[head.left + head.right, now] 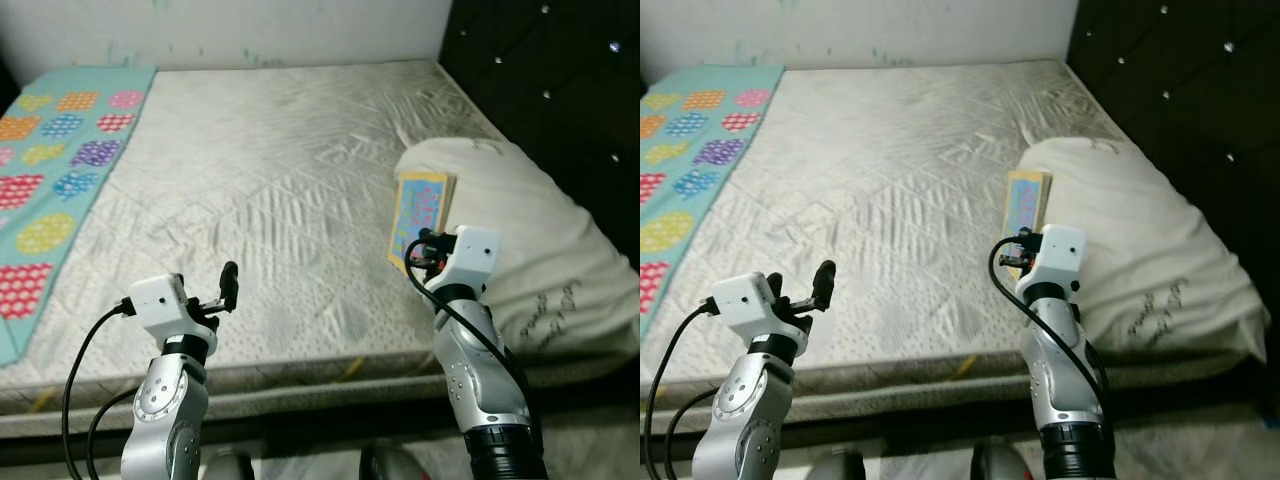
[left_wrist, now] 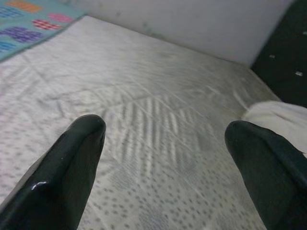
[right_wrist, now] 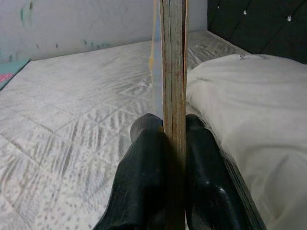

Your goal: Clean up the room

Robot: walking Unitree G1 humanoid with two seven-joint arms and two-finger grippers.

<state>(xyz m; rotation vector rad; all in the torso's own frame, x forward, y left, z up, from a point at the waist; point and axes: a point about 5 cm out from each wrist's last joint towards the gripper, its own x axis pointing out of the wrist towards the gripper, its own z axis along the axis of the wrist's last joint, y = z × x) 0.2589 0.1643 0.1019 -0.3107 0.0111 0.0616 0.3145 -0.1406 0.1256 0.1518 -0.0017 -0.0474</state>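
Over the bed (image 1: pixel 280 200) near the pillow (image 1: pixel 520 230), right gripper (image 3: pixel 173 129) with fingers (image 3: pixel 144 158) clamped tight on a thin book (image 1: pixel 420 212) held on edge, left gripper (image 2: pixel 163 139) fingers (image 2: pixel 72 158) spread wide apart, holding nothing, above the mattress's front edge

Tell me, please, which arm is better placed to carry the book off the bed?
The right. Its gripper is shut on the book beside the pillow; the left gripper hangs open over bare mattress.
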